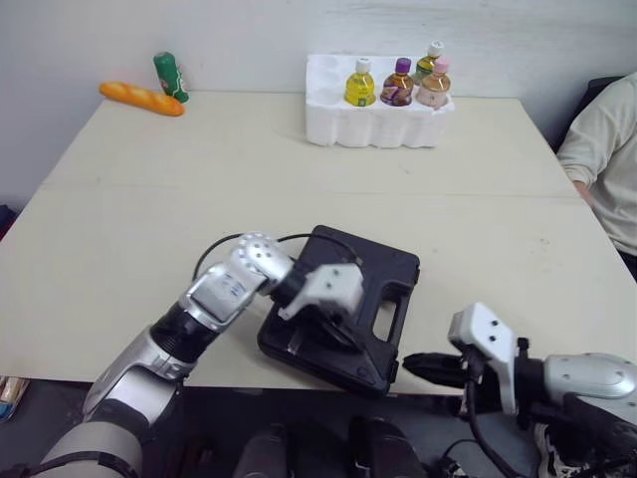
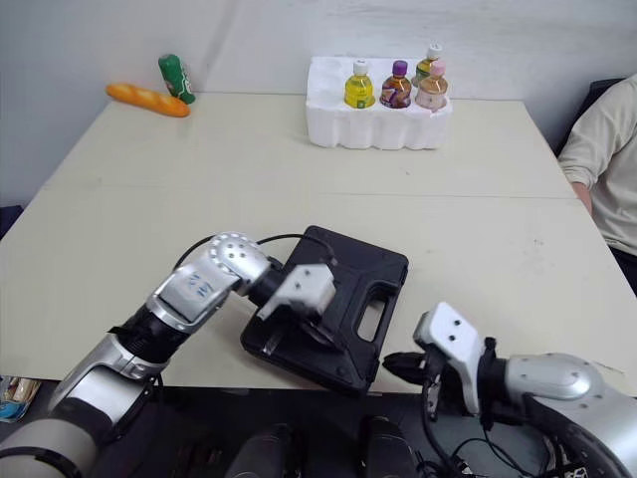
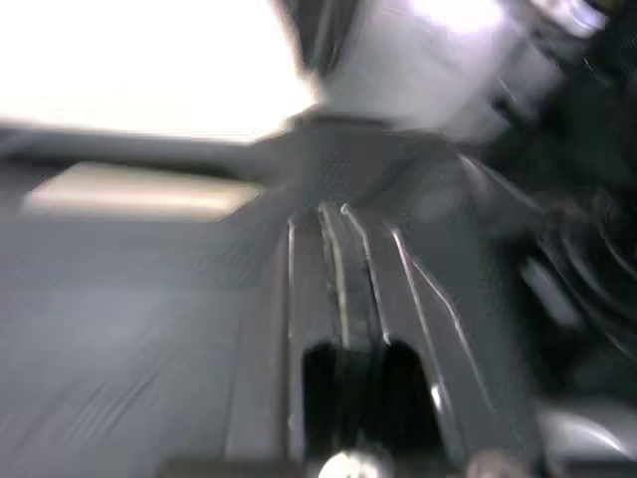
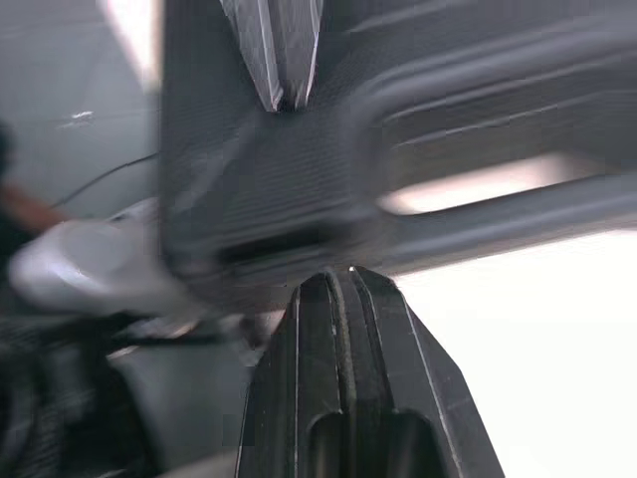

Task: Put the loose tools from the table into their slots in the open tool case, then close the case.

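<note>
Shut black tool case (image 1: 376, 271) lies at the tabletop's (image 1: 179, 199) near edge. The left claw (image 1: 323, 334), pressed together, is on its lid. The right claw (image 1: 412, 367), pressed together too, is beside its corner. A foam bottle tray (image 1: 370, 126) stands well behind.

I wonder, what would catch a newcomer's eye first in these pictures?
The closed black tool case lies at the near edge of the table, with the left tool on its lid and the right tool by its near right corner. Behind, a white foam tray holds colourful bottles.
</note>
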### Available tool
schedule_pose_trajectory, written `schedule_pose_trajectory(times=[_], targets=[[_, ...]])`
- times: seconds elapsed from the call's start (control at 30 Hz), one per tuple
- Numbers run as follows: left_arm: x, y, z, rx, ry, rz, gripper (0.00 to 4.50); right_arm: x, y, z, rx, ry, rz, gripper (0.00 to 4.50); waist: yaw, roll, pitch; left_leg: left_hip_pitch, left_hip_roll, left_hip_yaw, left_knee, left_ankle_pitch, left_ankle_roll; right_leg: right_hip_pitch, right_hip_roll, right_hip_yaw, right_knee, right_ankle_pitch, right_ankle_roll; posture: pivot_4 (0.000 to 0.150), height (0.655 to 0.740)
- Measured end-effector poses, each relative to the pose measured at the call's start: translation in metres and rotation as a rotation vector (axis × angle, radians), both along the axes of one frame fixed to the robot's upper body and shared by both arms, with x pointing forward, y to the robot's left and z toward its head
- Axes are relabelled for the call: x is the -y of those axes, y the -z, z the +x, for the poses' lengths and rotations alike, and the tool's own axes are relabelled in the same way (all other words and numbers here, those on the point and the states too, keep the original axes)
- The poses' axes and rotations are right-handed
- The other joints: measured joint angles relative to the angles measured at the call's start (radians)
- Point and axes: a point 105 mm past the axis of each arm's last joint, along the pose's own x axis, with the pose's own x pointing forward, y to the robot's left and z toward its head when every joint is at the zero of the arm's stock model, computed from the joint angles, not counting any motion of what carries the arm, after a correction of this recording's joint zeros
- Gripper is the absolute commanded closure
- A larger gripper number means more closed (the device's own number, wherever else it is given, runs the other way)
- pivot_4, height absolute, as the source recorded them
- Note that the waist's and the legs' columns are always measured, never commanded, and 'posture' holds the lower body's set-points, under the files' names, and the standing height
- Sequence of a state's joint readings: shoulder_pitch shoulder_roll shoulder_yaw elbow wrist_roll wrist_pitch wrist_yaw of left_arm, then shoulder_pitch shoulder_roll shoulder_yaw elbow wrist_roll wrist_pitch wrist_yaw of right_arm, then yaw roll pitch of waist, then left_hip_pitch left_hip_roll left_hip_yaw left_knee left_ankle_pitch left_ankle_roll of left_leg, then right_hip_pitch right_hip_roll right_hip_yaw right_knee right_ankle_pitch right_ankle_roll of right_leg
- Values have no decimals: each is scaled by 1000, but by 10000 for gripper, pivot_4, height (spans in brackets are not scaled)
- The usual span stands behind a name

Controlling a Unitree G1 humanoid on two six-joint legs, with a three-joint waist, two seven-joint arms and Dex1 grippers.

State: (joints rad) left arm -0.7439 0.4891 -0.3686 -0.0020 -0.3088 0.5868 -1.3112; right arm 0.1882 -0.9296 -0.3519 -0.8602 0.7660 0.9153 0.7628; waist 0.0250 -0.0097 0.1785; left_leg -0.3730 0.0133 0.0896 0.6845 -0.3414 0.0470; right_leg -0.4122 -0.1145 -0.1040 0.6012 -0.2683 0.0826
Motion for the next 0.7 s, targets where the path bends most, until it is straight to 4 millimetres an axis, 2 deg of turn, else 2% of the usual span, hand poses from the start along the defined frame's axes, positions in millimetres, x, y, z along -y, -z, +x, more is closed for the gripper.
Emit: schedule_pose_trajectory(times=[0.03, 0.1, 0.2, 0.27, 0.4, 0.47, 0.6, 0.7], targets=[[-10, -8, 8, -18, -67, -51, 30779, 7, -9, 1, 28, 8, -3, 25224, 1, 0, 0, 0, 0, 0, 0, 0, -1, 0, 0, -1, 0, 0, 0, 1500, 7367], [-27, -23, 16, -33, -151, -119, 22532, 16, -23, 1, 69, 9, -3, 16181, 0, 0, 0, -1, 0, 0, 0, 3, -6, 0, 0, -1, -1, 0, 0, 1500, 7367], [-70, -47, 20, -62, -303, -206, 7550, 38, -48, 4, 123, 39, -8, 341, -5, 0, 1, 0, 0, 1, -1, 3, -6, 0, 1, 0, 0, 0, 0, 1500, 7367], [-104, -53, 16, -75, -406, -207, 816, 51, -63, 5, 146, 49, -5, 0, -8, 1, 1, 0, 0, 1, -1, 3, -6, 0, 1, 0, -2, 0, 0, 1500, 7367], [-176, -50, 0, -90, -641, -140, 816, 74, -87, 7, 186, 68, 0, 0, -9, 1, 2, 1, 1, 0, -3, 2, -7, 0, 0, 0, -3, -1, -1, 1500, 7367], [-203, -53, -9, -67, -731, -121, 816, 82, -90, 7, 189, 71, -3, 0, -5, 1, 2, 1, 1, 0, -3, 2, -8, 0, -1, 0, -3, -1, -2, 1500, 7367], [-240, -68, -21, -3, -864, -146, 816, 100, -91, 15, 208, 97, -39, 0, 2, 3, 4, 0, 1, 0, -4, -2, -14, -1, -2, 0, -5, -3, -6, 1500, 7367], [-245, -71, -24, 23, -882, -156, 816, 107, -92, 23, 228, 107, -39, 0, -2, 5, 4, 0, 1, 0, -6, -2, -15, -1, -3, 0, -6, -3, -5, 1500, 7367]])
